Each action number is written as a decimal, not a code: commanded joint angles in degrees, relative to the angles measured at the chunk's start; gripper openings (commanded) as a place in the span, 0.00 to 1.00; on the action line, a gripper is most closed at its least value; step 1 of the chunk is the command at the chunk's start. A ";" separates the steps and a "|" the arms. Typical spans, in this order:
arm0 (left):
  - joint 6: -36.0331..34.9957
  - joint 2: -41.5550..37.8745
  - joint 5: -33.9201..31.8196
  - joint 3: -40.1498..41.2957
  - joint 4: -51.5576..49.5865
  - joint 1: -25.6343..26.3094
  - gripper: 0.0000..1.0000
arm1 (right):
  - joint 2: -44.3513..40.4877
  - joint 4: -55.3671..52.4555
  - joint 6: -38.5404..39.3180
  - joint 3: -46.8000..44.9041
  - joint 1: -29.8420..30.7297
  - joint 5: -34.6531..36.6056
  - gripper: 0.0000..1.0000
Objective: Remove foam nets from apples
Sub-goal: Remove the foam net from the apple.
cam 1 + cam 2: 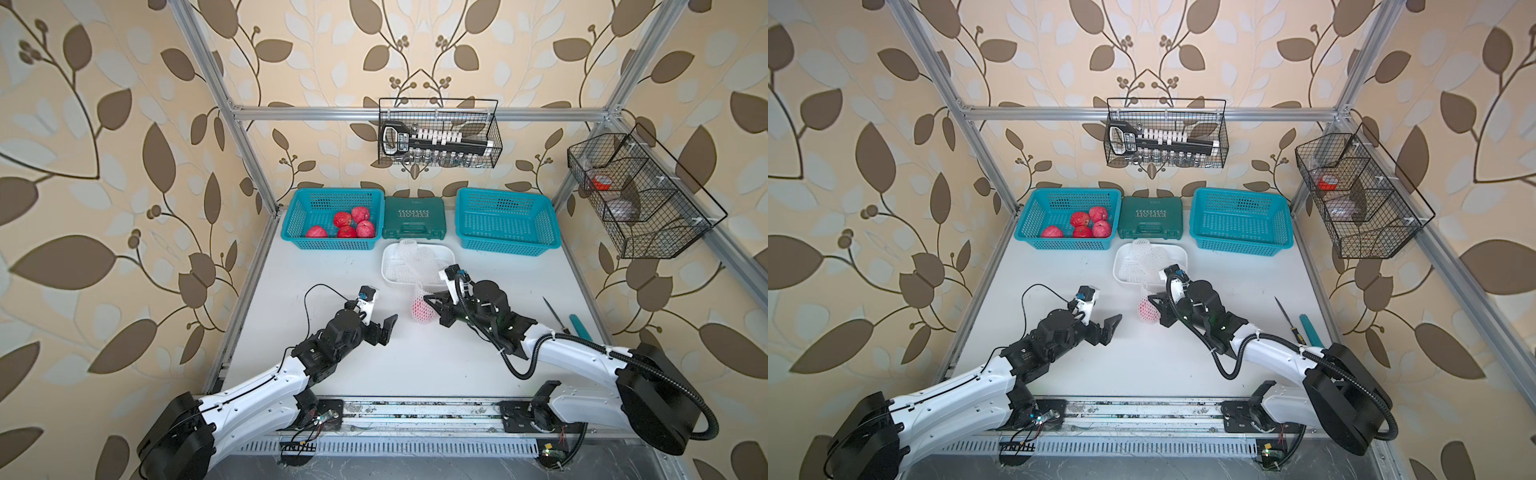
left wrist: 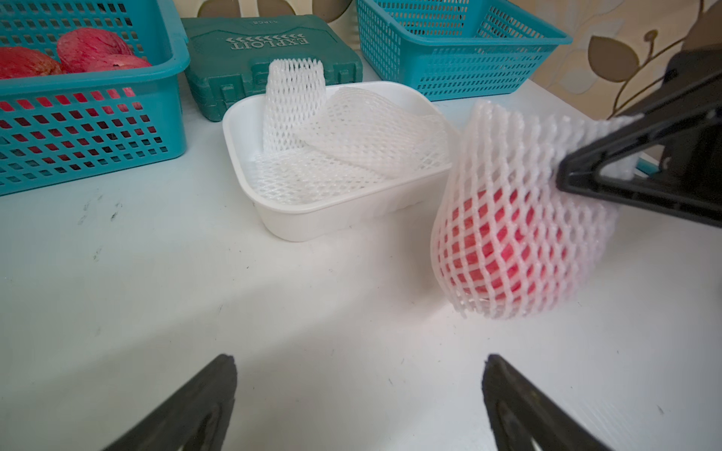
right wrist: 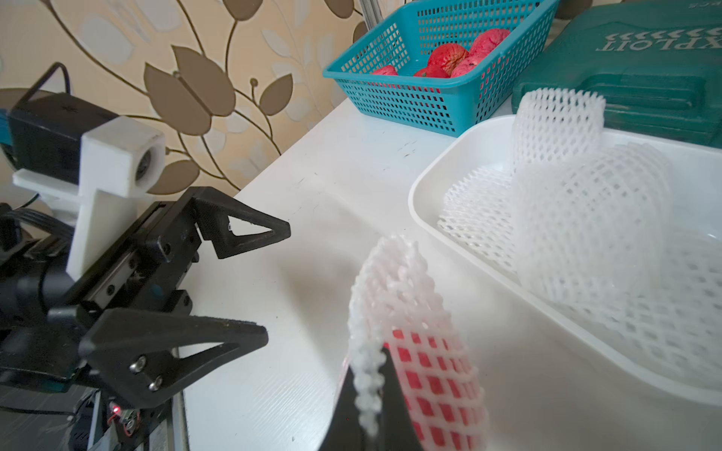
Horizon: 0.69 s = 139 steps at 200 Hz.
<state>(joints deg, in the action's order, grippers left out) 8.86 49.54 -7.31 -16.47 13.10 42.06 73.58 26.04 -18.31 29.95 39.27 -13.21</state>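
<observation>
One apple (image 2: 508, 250) hangs inside a white foam net (image 1: 422, 309) above the table in front of the white tub (image 1: 440, 249). The net's loose upper end is stretched upward. My right gripper (image 3: 369, 367) is shut on that upper edge; in both top views it is just right of the netted apple (image 1: 1147, 311). My left gripper (image 2: 359, 361) stands open and empty over bare table, left of the netted apple. Several empty foam nets (image 2: 351, 144) lie in the tub. Several bare red apples (image 1: 347, 224) rest in the left teal basket (image 1: 291, 220).
A green tool case (image 1: 413, 218) and a second, empty teal basket (image 1: 505, 220) stand along the back. A thin dark tool (image 1: 555, 311) and a teal-handled one (image 1: 579, 326) lie at the table's right edge. Two wire baskets hang on the frame.
</observation>
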 commanded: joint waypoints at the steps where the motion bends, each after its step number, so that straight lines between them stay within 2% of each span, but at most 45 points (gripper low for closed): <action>1: -1.37 1.15 -1.61 -2.76 1.45 0.41 0.99 | 4.19 5.84 1.46 -1.27 0.81 0.14 0.00; 20: -1.47 1.44 -1.04 -3.97 0.07 0.39 0.99 | 0.46 19.10 2.12 -8.39 4.73 4.50 0.00; 36: -1.52 1.06 -1.20 -3.96 -0.45 0.39 0.99 | 2.75 19.10 2.00 -7.70 5.05 8.51 0.00; 45: -1.67 0.87 -1.68 -3.60 -0.12 0.39 0.99 | 4.99 17.51 -1.77 -6.29 1.79 3.94 0.00; 52: -1.90 0.71 -1.81 -3.41 0.08 0.39 0.99 | 6.07 23.76 -5.67 -7.96 -0.99 -2.09 0.00; 65: -2.14 0.56 -1.92 -3.61 -0.21 0.43 0.99 | 7.60 32.71 -11.41 -10.10 -3.20 -7.04 0.00; 84: -2.03 0.52 -2.01 -3.84 -0.69 0.39 0.99 | 9.53 24.67 -11.81 -4.52 -3.10 -11.24 0.00; 94: -1.84 0.49 -2.02 -3.61 -0.30 0.39 0.99 | 8.19 20.76 -9.63 -3.97 -0.84 -5.99 0.00; 108: -1.82 0.68 -1.94 -3.40 0.23 0.39 0.99 | 4.30 11.41 -2.40 -2.75 6.45 10.89 0.00; 113: -1.81 0.72 -1.92 -3.43 0.26 0.43 0.99 | 3.66 10.60 -1.48 -2.94 7.52 13.13 0.00; 120: -1.91 0.78 -2.00 -3.46 0.19 0.39 0.99 | 2.88 12.35 -3.05 -4.29 6.35 10.99 0.00; 133: -1.87 0.88 -2.00 -3.33 0.23 0.39 0.99 | 3.52 20.36 -9.37 -7.01 0.61 -0.45 0.00; 139: -1.91 0.95 -1.92 -3.23 0.41 0.41 0.99 | 4.03 21.49 -10.50 -7.19 -1.67 -2.36 0.00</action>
<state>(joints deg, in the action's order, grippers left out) 7.68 51.00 -8.12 -18.35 11.94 42.06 77.58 42.96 -24.60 24.91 44.10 -11.40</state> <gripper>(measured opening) 0.987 0.048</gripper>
